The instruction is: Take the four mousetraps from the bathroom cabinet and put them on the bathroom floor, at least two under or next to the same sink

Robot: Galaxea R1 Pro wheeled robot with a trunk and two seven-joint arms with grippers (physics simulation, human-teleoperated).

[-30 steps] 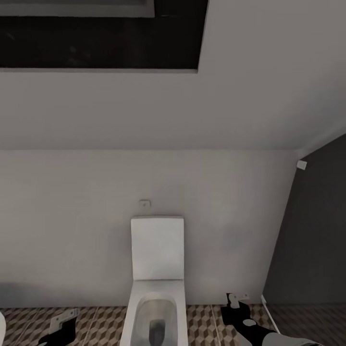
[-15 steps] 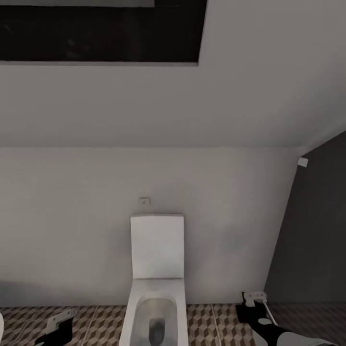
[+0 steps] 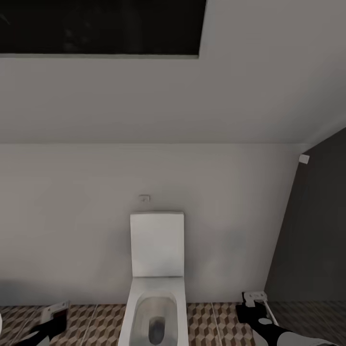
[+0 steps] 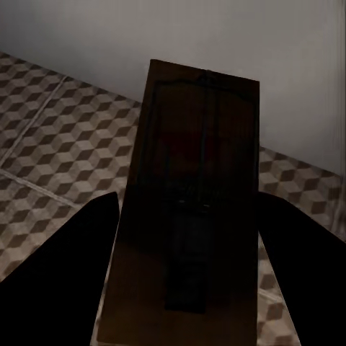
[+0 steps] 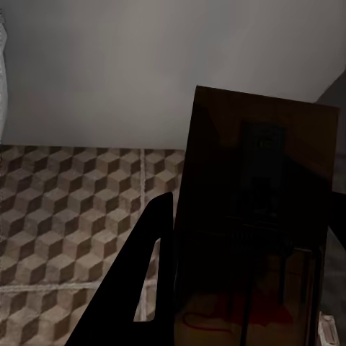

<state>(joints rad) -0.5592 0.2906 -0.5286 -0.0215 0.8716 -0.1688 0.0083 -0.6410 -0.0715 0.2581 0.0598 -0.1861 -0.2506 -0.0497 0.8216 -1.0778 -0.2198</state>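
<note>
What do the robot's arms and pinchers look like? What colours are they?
In the head view, the right arm is glossy black with white and grey patches, ending in the right gripper, pale grey on a black block. The left gripper looks alike: a light grey tip on black. In the wrist views, the fingers are plain black wedges.

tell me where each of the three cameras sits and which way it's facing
Head view: on the robot's head, facing the white rectangular toilet against the pale wall; left gripper and right gripper show low in frame.
Left wrist view: on the left arm, looking along dark fingers at a held flat brown wooden mousetrap.
Right wrist view: on the right arm, looking along a second brown mousetrap.
All views share the cube-patterned tile floor.
</note>
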